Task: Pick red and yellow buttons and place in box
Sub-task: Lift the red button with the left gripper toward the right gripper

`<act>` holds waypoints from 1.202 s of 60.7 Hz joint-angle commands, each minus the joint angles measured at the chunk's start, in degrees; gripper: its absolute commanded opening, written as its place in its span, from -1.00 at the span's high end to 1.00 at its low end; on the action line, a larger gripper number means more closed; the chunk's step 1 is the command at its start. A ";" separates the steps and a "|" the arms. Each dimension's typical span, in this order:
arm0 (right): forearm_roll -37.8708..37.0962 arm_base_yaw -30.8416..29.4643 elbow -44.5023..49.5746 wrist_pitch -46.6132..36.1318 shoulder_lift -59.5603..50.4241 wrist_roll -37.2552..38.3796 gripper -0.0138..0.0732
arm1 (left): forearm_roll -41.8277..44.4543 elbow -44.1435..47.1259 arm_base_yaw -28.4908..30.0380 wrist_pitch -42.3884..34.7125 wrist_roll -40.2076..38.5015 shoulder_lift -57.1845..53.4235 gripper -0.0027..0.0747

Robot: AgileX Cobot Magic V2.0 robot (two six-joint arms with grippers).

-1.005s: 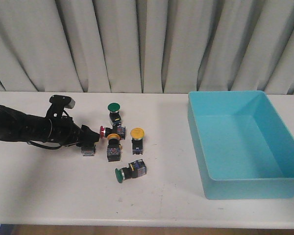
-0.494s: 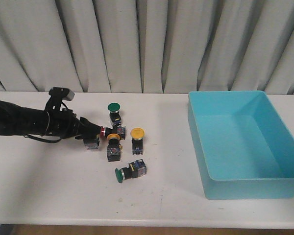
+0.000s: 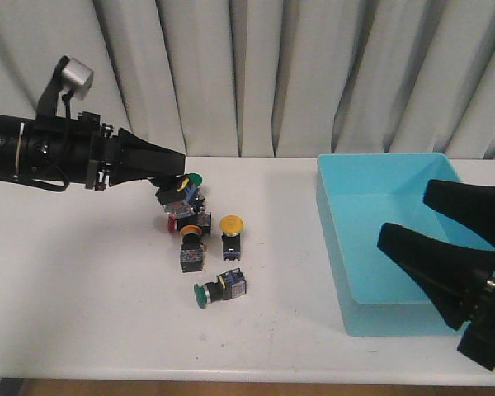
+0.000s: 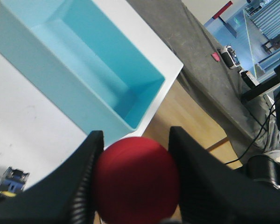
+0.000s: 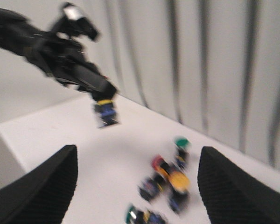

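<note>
My left gripper [image 3: 170,176] hangs above the cluster of buttons, shut on a red button [image 4: 136,179] by its cap. That button's black body [image 3: 178,198] dangles below the fingers, well off the table. On the table lie another red button [image 3: 172,223], two yellow buttons [image 3: 231,223] [image 3: 191,233] and two green ones [image 3: 193,177] [image 3: 203,294]. The turquoise box [image 3: 346,239] stands at the right. My right gripper [image 3: 404,213] is open over the box's near part, holding nothing. The right wrist view is blurred; it shows the held button [image 5: 106,112] and the cluster [image 5: 178,179].
Grey curtains close off the back of the table. The table's front edge [image 3: 231,378] runs along the bottom of the front view. In the left wrist view the box [image 4: 84,60] and the floor past the table's end appear beyond the fingers.
My left arm has risen from table level, lifting the red button out of the cluster. My right gripper has come into the front view at the lower right.
</note>
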 commanded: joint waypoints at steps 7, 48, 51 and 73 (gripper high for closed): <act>10.31 -0.25 -3.74 12.33 3.20 -11.00 -0.53 | -6.64 1.71 -4.77 -10.84 -1.26 -10.25 0.95; 10.31 -0.25 -11.84 17.50 4.39 -11.00 -0.53 | -25.85 2.05 -22.29 3.76 -1.21 -11.38 0.95; 10.44 -0.25 -11.84 17.59 4.39 -11.00 -0.53 | -25.92 2.05 -23.10 5.28 -1.21 -11.38 0.95; 10.55 -0.25 -11.84 17.59 4.39 -11.01 -0.53 | -31.44 2.05 -26.76 7.78 0.20 -11.16 0.95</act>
